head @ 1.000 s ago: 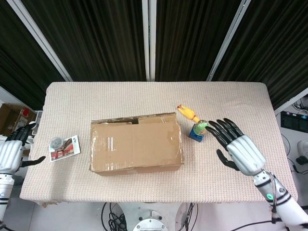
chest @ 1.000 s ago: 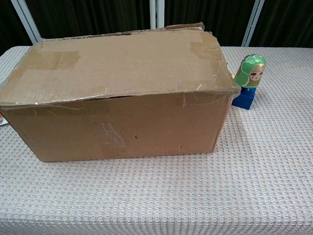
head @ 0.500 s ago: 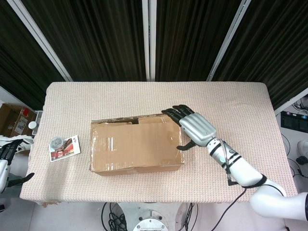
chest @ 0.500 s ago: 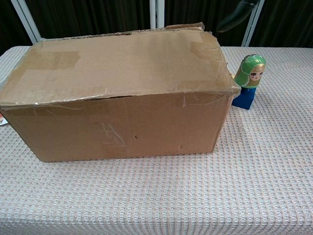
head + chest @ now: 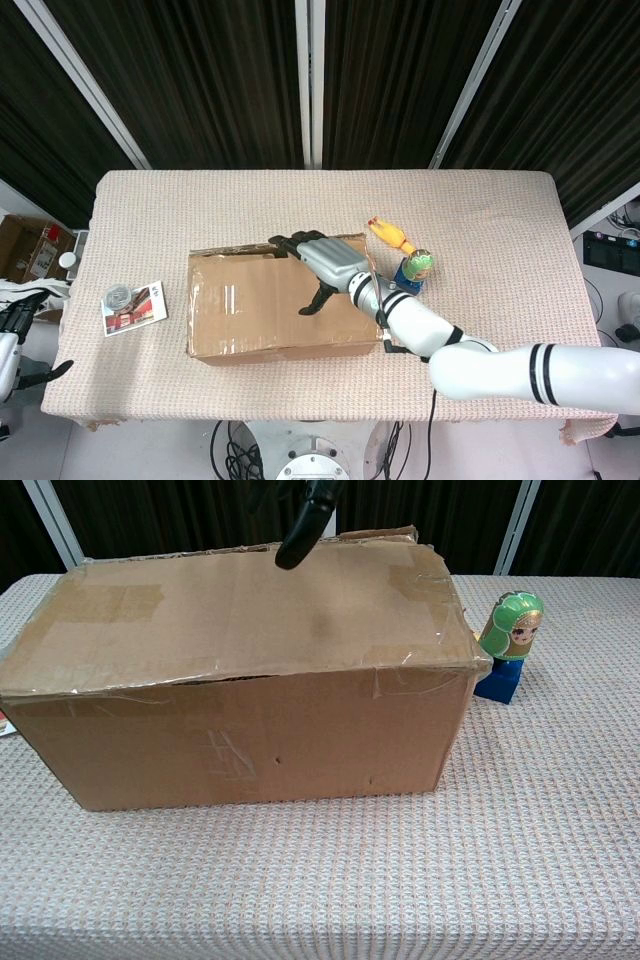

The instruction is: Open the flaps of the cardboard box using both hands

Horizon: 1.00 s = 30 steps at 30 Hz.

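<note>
- Dark slatted curtains back the scene; table covered in a beige woven cloth.
- Change: right hand has swept from beyond the box's right end, near the toys, to above the cardboard box, now over its far top edge. Fingers spread, holding nothing; whether they touch the cardboard, cannot tell.
- Chest view: one dark fingertip hangs above the top flap; flaps still lie flat, taped.
- Left hand sits far off at the table's near-left edge, fingers apart, empty.
- Judgement: opening not begun; right hand is placed to catch the far flap, left has yet to approach.
- Right of the right hand: rubber chicken, doll on blue block. Far to its left: card, small tin.
</note>
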Motion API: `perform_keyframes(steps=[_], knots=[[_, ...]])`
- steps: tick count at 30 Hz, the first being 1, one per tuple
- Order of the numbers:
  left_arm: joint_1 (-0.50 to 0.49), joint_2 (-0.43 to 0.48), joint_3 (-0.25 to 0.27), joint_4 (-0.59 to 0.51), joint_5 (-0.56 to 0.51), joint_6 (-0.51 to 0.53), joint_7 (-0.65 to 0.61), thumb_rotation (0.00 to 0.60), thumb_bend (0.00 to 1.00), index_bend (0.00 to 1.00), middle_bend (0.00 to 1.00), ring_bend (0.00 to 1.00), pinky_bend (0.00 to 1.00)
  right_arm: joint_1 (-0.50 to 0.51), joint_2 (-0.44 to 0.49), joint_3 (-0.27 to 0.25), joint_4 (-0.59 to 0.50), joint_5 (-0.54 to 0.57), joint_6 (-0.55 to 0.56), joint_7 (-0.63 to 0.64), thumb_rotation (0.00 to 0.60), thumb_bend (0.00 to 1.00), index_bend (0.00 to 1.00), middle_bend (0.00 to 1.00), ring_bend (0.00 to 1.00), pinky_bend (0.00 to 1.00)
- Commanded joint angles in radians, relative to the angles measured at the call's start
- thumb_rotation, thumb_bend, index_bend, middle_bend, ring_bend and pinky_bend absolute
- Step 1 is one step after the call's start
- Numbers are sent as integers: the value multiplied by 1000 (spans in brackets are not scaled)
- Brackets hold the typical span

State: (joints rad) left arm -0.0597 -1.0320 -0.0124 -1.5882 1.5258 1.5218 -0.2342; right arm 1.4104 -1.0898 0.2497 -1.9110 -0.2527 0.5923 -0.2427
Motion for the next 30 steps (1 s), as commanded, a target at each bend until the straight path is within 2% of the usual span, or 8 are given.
perform_keyframes(steps=[1,5,11,15,22,30], knots=[[0,2,-2,-1,0,2,-3,600,0,104,125,121,203,80,-51,-71,51,78,5,-39,600,0,0,127,0,0],[2,6,-3,1,0,2,-9,600,0,104,126,121,202,116,-80,-103,72,113,23,-49,600,0,0,127,0,0],[5,11,-7,5,-4,3,-18,600,0,104,125,121,202,135,-94,-114,95,130,20,-32,600,0,0,128,0,0],[6,13,-9,6,-7,2,-24,600,0,104,126,121,203,125,-85,-95,94,116,0,5,600,0,0,162,0,0],[3,15,-9,-1,-9,-11,-30,600,0,105,125,121,202,76,-50,-58,62,39,-5,75,600,0,0,332,0,0],[-2,19,-11,-20,-6,-19,-37,600,0,104,125,121,203,6,25,-4,-10,-63,-6,154,600,0,0,351,0,0]])
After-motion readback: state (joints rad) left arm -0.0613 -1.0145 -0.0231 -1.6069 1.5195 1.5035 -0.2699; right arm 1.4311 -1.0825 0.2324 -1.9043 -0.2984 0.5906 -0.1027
